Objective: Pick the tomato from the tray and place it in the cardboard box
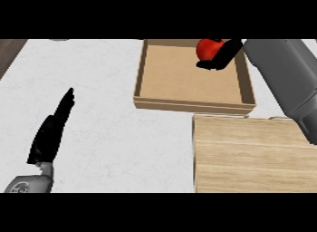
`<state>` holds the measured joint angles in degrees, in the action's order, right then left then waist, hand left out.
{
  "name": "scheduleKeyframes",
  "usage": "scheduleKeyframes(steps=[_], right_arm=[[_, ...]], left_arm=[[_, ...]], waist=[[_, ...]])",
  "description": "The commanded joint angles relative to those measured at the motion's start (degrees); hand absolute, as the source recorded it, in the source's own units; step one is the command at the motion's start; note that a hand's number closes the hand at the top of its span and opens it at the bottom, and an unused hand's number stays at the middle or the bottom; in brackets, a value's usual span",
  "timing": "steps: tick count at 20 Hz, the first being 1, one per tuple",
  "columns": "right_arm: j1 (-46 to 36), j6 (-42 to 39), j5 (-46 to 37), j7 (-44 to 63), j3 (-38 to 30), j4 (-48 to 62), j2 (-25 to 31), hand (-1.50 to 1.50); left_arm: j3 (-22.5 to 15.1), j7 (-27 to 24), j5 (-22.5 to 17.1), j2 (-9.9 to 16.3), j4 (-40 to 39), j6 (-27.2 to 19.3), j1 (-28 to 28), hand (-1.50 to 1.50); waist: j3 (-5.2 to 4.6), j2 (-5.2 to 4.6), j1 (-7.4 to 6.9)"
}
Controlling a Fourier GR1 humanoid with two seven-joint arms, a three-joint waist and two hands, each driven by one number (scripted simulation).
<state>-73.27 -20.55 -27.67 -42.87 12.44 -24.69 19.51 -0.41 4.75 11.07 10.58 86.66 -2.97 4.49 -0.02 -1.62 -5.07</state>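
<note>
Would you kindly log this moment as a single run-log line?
right hand: curled round tomato, over cardboard box far right corner | left hand: open, resting over counter | tray: no tomato visible

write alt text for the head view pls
The robot's right hand holds a red tomato over the far right corner of an open cardboard box. A wooden tray lies nearer; the left hand rests open at left.
</note>
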Motion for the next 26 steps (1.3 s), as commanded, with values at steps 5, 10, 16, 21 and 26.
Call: scheduleKeyframes(steps=[5,10,16,21,26], right_arm=[[-2.75,3.26,-4.02,-1.26,1.57,11.46,-6.93,1.50],[-2.46,6.31,-4.75,0.09,1.26,15.52,-11.48,-1.50],[-3.43,3.97,1.67,-0.94,-5.72,17.57,-12.99,-1.50],[-3.82,2.36,10.56,2.00,-15.06,19.82,-10.62,-1.50],[-7.11,-7.71,17.13,5.61,-21.67,21.93,-4.03,-1.50]], left_arm=[[1.19,0.87,-0.40,0.83,0.74,0.53,0.09,0.00],[-0.34,2.39,0.00,-0.21,3.10,0.59,-1.45,0.00],[0.60,0.35,0.63,0.13,-0.50,0.20,0.74,0.00],[1.65,1.85,-1.23,1.84,2.74,2.31,-0.24,0.00],[-1.47,1.97,1.12,-1.13,2.55,0.37,-0.23,0.00]], waist=[[0.01,0.01,0.82],[0.05,-0.13,0.29],[0.04,-0.34,0.77],[0.09,-0.54,-0.36],[0.10,-1.17,-0.55]])
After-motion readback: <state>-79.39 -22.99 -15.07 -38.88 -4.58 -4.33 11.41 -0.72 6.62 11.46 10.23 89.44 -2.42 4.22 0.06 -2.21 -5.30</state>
